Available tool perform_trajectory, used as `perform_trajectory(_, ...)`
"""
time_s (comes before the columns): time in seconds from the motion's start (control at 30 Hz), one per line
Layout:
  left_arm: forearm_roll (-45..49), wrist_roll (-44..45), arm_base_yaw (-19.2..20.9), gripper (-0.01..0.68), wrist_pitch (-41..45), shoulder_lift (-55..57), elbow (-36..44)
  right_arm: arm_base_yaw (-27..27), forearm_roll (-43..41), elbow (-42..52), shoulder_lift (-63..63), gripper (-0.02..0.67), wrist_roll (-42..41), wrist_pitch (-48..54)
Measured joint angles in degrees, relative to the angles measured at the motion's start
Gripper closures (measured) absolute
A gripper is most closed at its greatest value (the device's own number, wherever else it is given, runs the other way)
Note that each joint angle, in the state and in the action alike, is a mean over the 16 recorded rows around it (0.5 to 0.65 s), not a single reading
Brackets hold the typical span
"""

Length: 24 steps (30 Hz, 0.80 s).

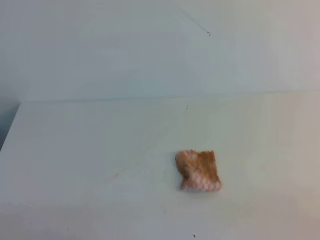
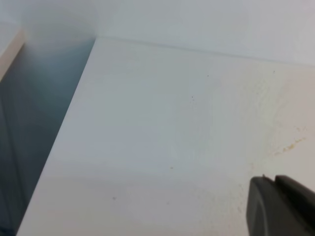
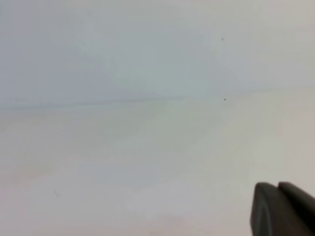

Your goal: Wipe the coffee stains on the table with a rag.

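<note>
Exterior high view: the rag (image 1: pixel 199 171) is lying crumpled on the white table (image 1: pixel 90 165), right of centre and toward the near edge, with neither arm reaching into this view. Its upper half is showing an orange-brown tinge while the pink-and-white check is remaining clean along the lower edge, which suggests that the cloth is holding absorbed coffee. No amber blotch is appearing on the tabletop; only a faint brownish streak (image 1: pixel 119 174) is lying to the left of the rag, well apart from it. Left wrist view: the left gripper (image 2: pixel 280 206) is showing as a dark tip in the lower right corner, its two fingertips pressed together with nothing between them, hanging above bare table. Faint yellowish specks (image 2: pixel 288 146) are marking the surface just beyond it, probably residue of the coffee stains. Right wrist view: the right gripper (image 3: pixel 283 209) is likewise sitting closed and empty in the lower right corner, over unmarked table. Judged from this layout, the wiping is appearing largely complete: the rag is resting released on the table, and both grippers are keeping clear of it, presumably parked away from the work area. What remains, if anything, is the light residue left of the cloth.
</note>
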Motion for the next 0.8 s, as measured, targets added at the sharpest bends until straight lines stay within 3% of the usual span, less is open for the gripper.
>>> perform_trajectory(0.27, 0.0, 0.0, 0.0, 0.674, 0.0, 0.0, 0.0, 0.0, 0.9, 0.0, 0.0, 0.651, -1.0, 1.5)
perform_trajectory(0.8, 0.0, 0.0, 0.0, 0.674, 0.0, 0.0, 0.0, 0.1, 7.9, 0.9, -0.5, 0.652, -10.8, 4.5)
